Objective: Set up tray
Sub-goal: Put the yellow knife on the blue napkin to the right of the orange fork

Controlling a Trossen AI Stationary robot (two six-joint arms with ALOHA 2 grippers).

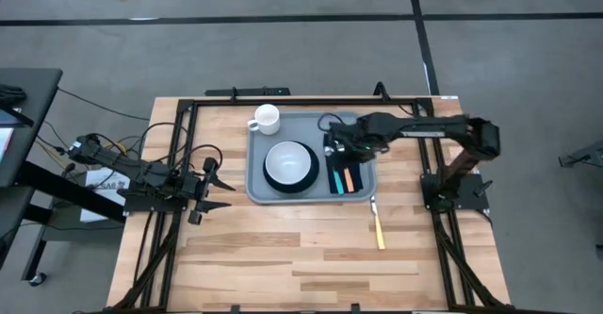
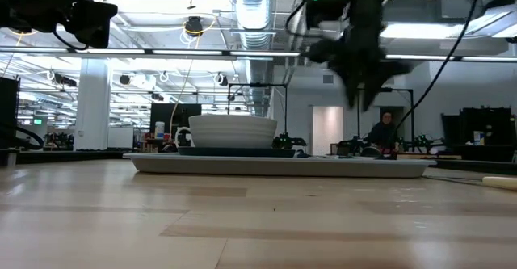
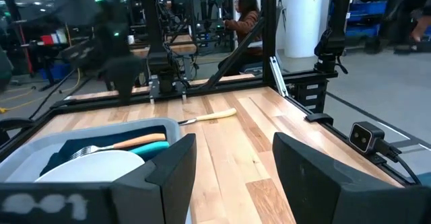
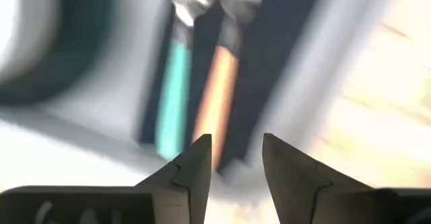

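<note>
The light grey-blue tray (image 1: 363, 125) lies flat on the wooden table. On it stand a white bowl (image 1: 288, 163) on a dark teal plate (image 1: 273, 190) and a white mug (image 1: 266, 119). A dark navy napkin (image 1: 360, 174) on the tray carries a teal-handled utensil (image 4: 176, 89) and an orange-handled utensil (image 4: 219, 89), side by side. My right gripper (image 4: 236, 138) hovers open above the napkin end of the tray (image 2: 367, 99), touching nothing. My left gripper (image 1: 220, 188) waits open at the table's left, clear of the tray (image 3: 27, 150).
A cream-handled knife (image 1: 378, 227) lies on bare wood just off the tray's near right corner, seen also in the left wrist view as the knife (image 3: 209, 116). Black frame bars run along the table's far and side edges. A person sits in the room beyond.
</note>
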